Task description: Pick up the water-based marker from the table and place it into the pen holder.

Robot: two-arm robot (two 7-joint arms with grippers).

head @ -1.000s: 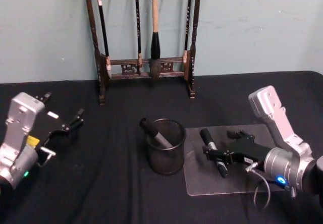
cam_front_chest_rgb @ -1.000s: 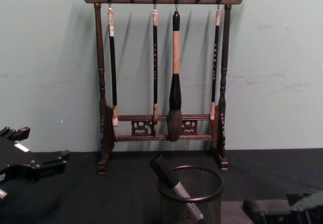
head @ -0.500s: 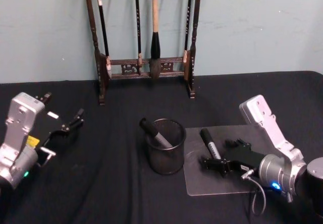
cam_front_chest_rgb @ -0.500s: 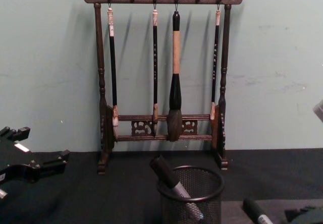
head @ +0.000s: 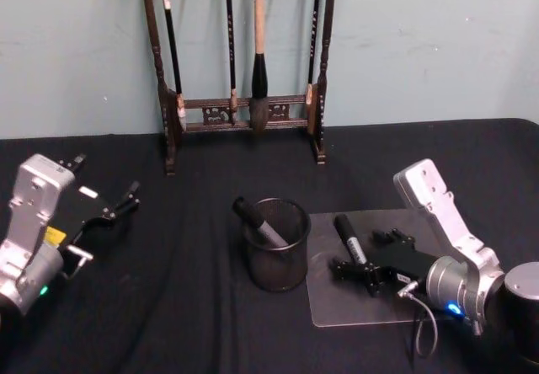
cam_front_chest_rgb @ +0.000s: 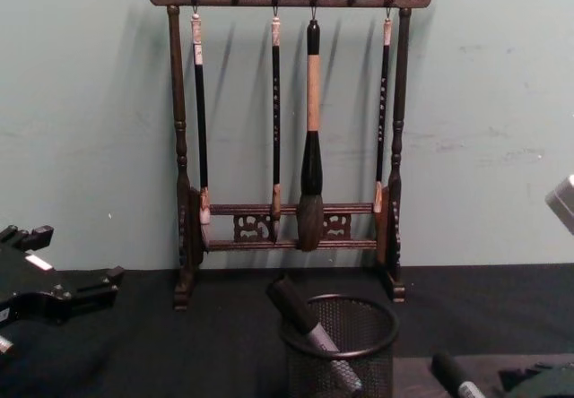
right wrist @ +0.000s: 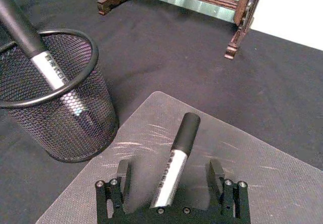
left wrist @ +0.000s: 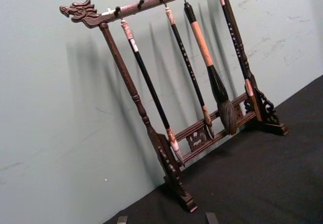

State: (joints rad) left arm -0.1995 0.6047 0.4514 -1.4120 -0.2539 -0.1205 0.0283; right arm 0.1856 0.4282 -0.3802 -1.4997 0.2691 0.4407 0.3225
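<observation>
Worktop (head: pixel 194 307): black cloth, running back to the pale wall.

Brush rack (head: pixel 244 103): tall dark wood, stands at the back of the worktop with its brushes hanging. Plays no part in this step.

Mat (head: pixel 345 302): greyer clear patch lying flat, just to the right of the pen holder.

Left end effector (head: pixel 108 174): parked well off to the left above the cloth, fingers spread, nothing between them.

Right end effector (head: pixel 358 251): low over the mat, fingers wide apart, holding nothing. Over the last second we see it draw back toward the robot and sink, so that its fingers now stand on either side of the marker's near, grey end. In the right wrist view the barrel runs straight up the middle of the gap, clear of both fingers.

Pen holder (head: pixel 278 264): black mesh cup, upright, just left of the mat. A second marker (head: pixel 253 218) already leans inside it.

Water-based marker (head: pixel 345 232): lies flat on the mat, dark cap pointing away from the robot, near the holder but apart from it. It has not shifted in the last second. We judge the approach finished and the grasp not yet made; closing on the barrel looks like the next move.
</observation>
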